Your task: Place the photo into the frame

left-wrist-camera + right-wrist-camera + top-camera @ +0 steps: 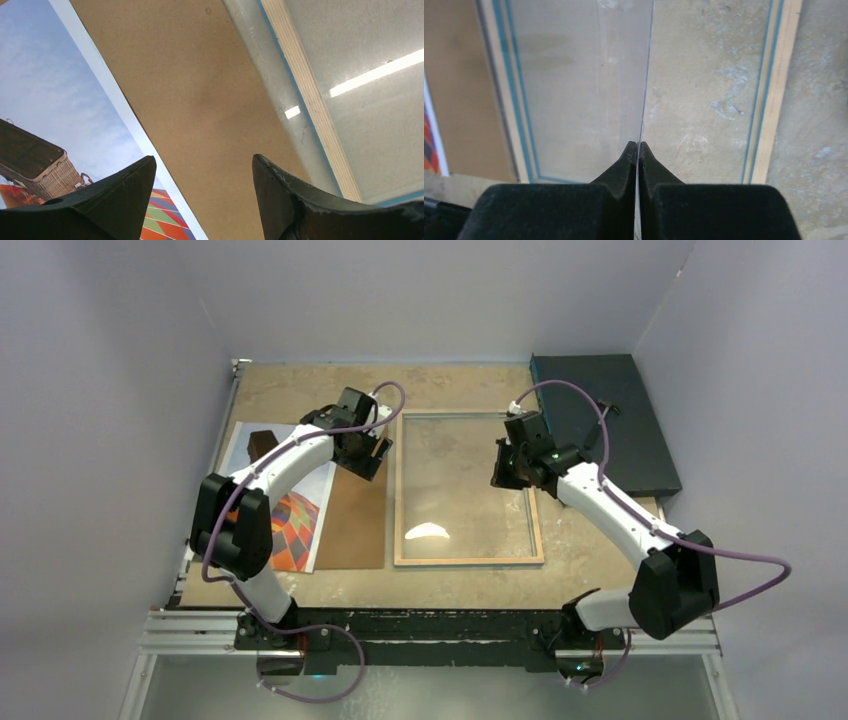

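Pane pinched in right gripper over frame; left gripper spread above board.

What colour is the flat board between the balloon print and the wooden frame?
Plain brown, unpatterned; the flat rectangular backing board shows best in the left wrist view.

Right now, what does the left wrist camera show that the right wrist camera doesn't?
Only the left wrist view: the wicker basket and sky printed on the photo, and the left gripper standing open. Only the right wrist view: the right gripper shut on the edge of a clear sheet, and the opposite rail of the frame. Both: the brown backing board, one pale wood frame rail, a strip of photo.
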